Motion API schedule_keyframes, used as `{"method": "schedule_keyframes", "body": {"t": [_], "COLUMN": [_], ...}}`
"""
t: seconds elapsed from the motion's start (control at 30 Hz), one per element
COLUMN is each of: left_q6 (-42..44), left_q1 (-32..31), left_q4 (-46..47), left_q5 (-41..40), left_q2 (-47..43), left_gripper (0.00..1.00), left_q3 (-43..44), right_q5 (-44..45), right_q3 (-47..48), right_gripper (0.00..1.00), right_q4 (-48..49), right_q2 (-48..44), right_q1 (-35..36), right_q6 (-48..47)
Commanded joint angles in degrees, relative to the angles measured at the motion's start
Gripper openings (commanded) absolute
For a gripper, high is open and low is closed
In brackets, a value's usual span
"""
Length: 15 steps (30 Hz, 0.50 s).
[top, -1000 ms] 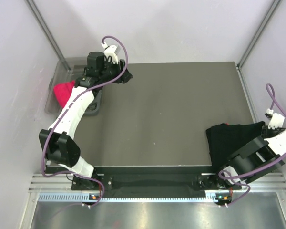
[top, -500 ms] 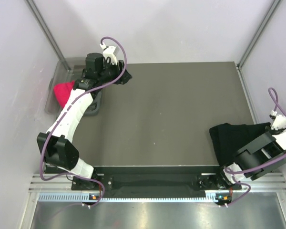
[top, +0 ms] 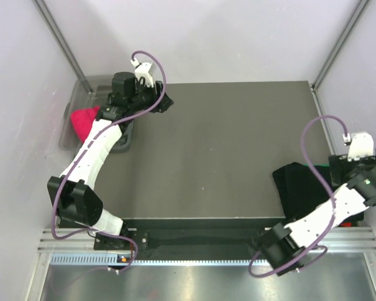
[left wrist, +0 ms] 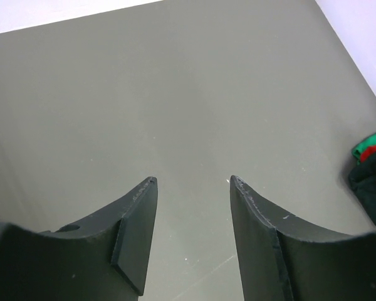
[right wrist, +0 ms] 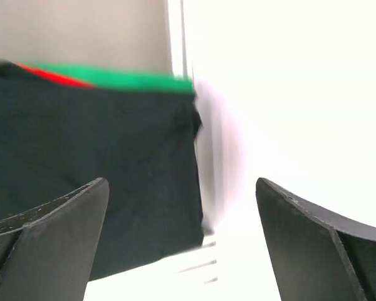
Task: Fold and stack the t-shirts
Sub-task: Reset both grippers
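- Folded black cloth t-shirt (top: pixel 299 188) lies at the near right corner of the flat grey-green table (top: pixel 225 144). It's on top of a green cloth shirt (right wrist: pixel 113 80) & a red cloth shirt (right wrist: pixel 50 75), whose edges peek out from under it. Looks like the stack spot, kept to one side, away from the folding area mid-table.
- Right gripper (right wrist: pixel 182 182): fingers wide apart, nothing btw them, high over the black shirt's right edge. Wrist view is blurred, but the tips are clear of the cloth. Prob. a let-go pose: load down, jaws clear of it.
- Left gripper (left wrist: pixel 193 179): fingers apart, empty, over bare table at far left, just beside the translucent grey plastic tub (top: pixel 94 83). Parked there, I'd judge, to fetch the next shirt.
- Crumpled pinkish-red cloth shirt (top: pixel 83 120) sits in the tub, partly under the left arm. Unfolded, likely next up.
- Est.: stack is three deep, at least one shirt to go.
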Motion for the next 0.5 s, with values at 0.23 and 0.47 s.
{"method": "schedule_keyframes", "body": {"t": [0.23,0.47], "left_q6": [10.5,15.5], "left_q1": [-3.7,-4.9], "left_q4": [-1.8,-4.6], "left_q5": [-19.3,-23.4], "left_q2": [-3.9,-4.6], "left_gripper": [0.63,0.94], "left_q3": [-2.3,-5.6], "right_q5": [-9.9,9.5], "right_q3": [6.9,12.8], "right_gripper": [0.99,1.0], "right_q4": [-4.2,14.7], "right_q2": [2.1,13.4], "right_q1": [23.8,52.6], "right_q6": [25.2,42.6]}}
